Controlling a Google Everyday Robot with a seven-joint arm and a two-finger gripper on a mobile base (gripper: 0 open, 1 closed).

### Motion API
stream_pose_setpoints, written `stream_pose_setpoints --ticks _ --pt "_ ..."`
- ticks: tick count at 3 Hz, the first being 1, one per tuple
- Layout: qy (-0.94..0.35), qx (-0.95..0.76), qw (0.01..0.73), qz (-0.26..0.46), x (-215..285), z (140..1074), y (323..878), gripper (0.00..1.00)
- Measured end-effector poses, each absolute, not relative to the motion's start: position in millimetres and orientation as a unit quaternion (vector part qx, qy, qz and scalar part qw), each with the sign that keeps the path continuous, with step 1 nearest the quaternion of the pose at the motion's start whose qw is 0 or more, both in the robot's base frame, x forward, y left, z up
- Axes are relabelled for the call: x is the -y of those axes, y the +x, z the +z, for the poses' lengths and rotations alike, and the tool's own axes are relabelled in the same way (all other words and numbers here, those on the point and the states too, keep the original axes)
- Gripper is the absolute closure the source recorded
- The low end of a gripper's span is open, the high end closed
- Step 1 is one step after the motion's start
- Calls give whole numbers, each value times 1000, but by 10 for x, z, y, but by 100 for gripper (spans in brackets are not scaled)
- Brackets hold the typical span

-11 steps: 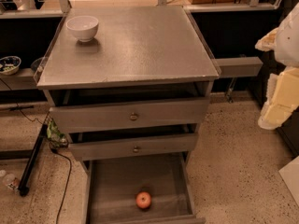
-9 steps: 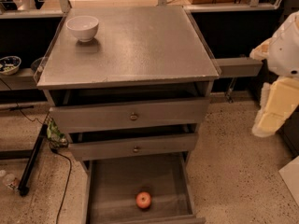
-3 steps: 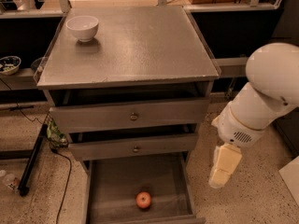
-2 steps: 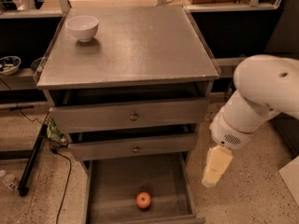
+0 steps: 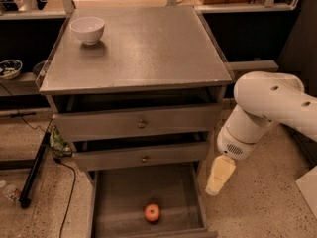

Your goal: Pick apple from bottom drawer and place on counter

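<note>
Red-orange apple [image 5: 152, 212] in grey drawer [image 5: 124, 192]; counter [image 5: 148, 48] dull grey. Cream gripper [image 5: 220, 176] hangs beside the drawer, above speckled beige floor [image 5: 262, 202].

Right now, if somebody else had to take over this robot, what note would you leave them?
The gripper hangs low, just right of the open bottom drawer, not touching the apple.
The apple lies on the drawer floor near the front lip.
The counter has a white bowl at its back left corner.
Done: drawer open.
Left: reach in, grasp the apple, lift it onto the counter.
</note>
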State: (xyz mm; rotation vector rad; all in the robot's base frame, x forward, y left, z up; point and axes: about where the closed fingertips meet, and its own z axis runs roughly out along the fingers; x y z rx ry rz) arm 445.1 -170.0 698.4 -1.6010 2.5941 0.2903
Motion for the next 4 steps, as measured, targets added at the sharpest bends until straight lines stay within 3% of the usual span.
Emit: stream_pose_setpoints --ticks 4 --pt "-488 -866 38 103 1654 6118 4661 0"
